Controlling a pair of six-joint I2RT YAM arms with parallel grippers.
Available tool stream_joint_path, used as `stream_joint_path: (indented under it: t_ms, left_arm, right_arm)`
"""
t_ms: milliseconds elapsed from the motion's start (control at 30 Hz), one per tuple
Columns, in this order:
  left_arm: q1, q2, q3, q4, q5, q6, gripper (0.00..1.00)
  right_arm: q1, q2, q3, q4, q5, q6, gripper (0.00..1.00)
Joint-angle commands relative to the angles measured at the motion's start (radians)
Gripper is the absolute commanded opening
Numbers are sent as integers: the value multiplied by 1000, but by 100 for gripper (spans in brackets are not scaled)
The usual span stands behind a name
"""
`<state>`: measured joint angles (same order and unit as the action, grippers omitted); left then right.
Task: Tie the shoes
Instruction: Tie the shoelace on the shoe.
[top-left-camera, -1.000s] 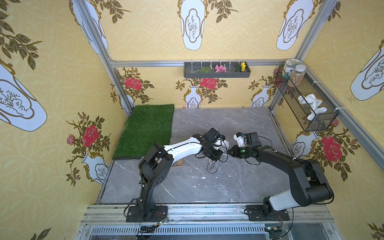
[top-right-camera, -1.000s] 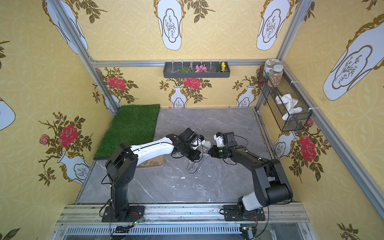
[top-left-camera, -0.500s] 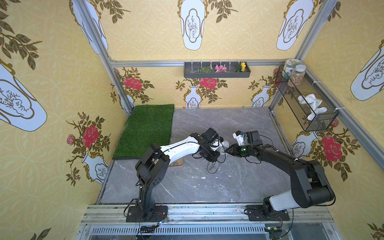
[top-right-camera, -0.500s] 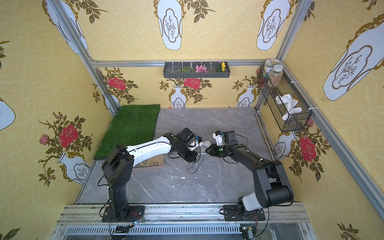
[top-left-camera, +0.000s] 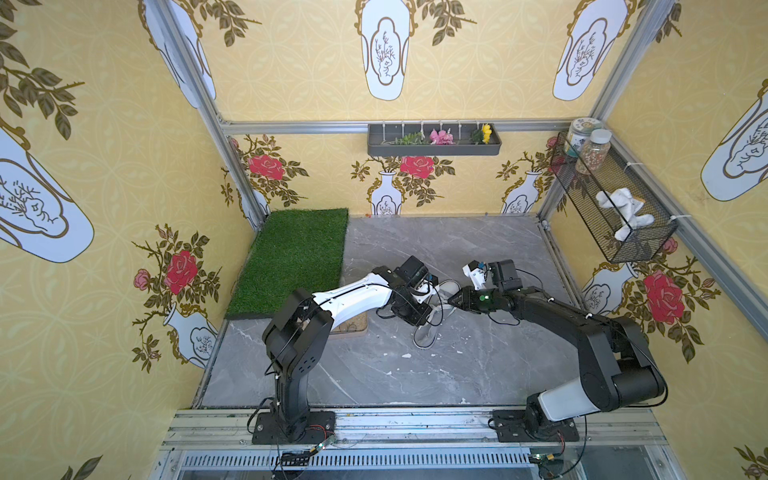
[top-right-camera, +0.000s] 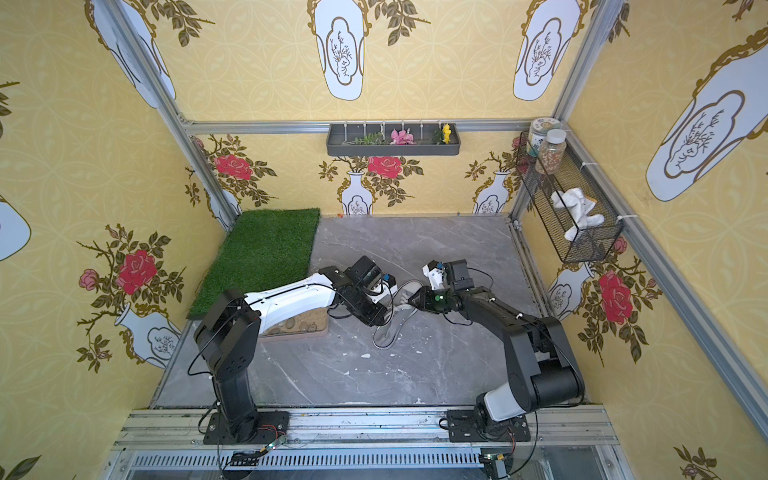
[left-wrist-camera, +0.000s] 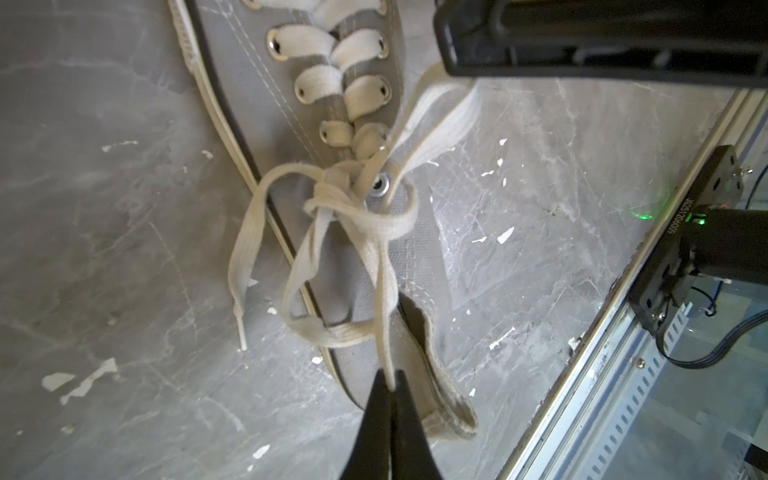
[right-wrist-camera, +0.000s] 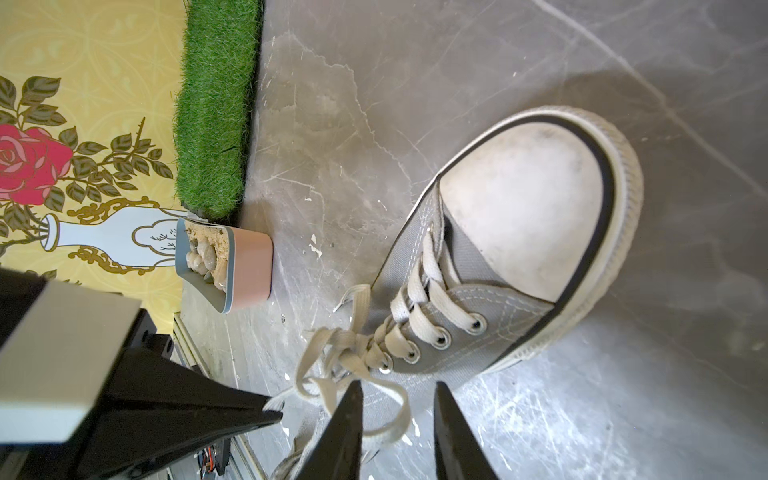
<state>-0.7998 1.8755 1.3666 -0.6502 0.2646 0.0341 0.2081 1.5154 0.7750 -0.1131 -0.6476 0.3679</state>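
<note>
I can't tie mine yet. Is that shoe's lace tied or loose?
Half tied: the lace has a slack knot and floppy loops, one strand pinched by the left fingers.

Low and inward, left arm (top-left-camera: 353, 293) and right arm (top-left-camera: 552, 309); left jaws pinched together, right jaws apart.

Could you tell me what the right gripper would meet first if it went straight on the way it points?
Most likely the lace loop just ahead of the right gripper, then the grey side of the sneaker; depth is unclear.
</note>
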Motion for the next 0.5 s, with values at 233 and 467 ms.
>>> stream_joint_path:
  t_ms: [233,467]
  left_arm:
    - [-1,10,-8,6,32,18,0]
    - [-1,8,-24,9,38,26,0]
  right_arm:
    - [13,81,55,23,-17,32,31]
    - [-40,8,21,42,12,52,32]
